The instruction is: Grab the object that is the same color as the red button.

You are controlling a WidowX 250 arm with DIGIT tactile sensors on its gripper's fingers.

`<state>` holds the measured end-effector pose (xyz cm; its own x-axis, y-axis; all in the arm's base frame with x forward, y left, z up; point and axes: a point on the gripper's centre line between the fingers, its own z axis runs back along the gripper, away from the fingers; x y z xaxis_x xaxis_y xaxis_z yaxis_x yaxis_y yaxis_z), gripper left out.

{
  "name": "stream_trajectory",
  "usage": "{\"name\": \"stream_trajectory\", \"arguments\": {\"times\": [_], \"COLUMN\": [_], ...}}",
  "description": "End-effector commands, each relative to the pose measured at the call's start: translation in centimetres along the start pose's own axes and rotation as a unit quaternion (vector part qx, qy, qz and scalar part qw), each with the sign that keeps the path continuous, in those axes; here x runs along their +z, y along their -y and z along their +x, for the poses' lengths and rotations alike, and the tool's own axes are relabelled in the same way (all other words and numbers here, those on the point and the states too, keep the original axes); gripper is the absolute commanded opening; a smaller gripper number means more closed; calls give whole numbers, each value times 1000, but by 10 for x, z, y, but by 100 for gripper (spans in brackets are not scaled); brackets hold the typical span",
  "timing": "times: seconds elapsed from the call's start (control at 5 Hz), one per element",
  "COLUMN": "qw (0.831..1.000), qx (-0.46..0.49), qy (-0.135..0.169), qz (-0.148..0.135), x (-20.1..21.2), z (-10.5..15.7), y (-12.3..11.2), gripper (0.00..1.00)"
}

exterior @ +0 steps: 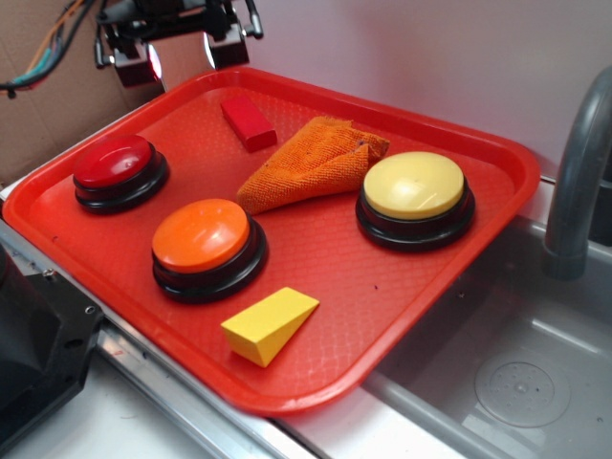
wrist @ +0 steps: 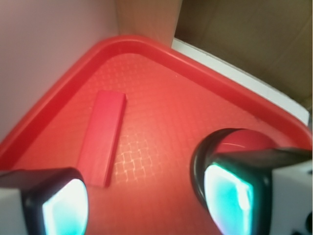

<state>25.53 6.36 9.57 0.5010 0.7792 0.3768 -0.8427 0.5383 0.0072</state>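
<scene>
Pale wall backs a red tray (exterior: 449,316) that sits on a metal counter beside a sink. On the tray, the red button (exterior: 115,163) stands at nine o'clock, an orange button (exterior: 203,237) near the middle, a yellow button (exterior: 414,186) at three o'clock, a yellow wedge (exterior: 270,325) at six o'clock and an orange cloth (exterior: 316,163) just above centre. The red block (exterior: 248,121) matching the red button lies flat at about twelve o'clock, near the tray's far rim, just beside the cloth but apart from it.

The gripper (exterior: 182,53) hovers above the far left corner of the tray, jaws spread and empty. From the wrist view, the red block (wrist: 103,137) lies ahead of the gripper (wrist: 146,205), toward eleven o'clock, closer to the left fingertip (wrist: 63,205) than the right. Its long axis runs roughly from six-thirty to twelve-thirty, nearly along the line of approach, so the jaws would likely close across its narrow width once the gripper shifts left and descends.
</scene>
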Motion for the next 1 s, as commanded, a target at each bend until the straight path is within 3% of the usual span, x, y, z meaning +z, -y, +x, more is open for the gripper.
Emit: {"name": "stream_trajectory", "arguments": {"times": [0.0,0.4,0.8], "qw": [997,996,996], "qx": [72,83,74], "qy": [-14,-17,-42], "qz": [2,-23,-9], "x": [-24,-34,-58], "z": [14,27,29], "y": [7,21,31], "gripper": [100,100,100]}}
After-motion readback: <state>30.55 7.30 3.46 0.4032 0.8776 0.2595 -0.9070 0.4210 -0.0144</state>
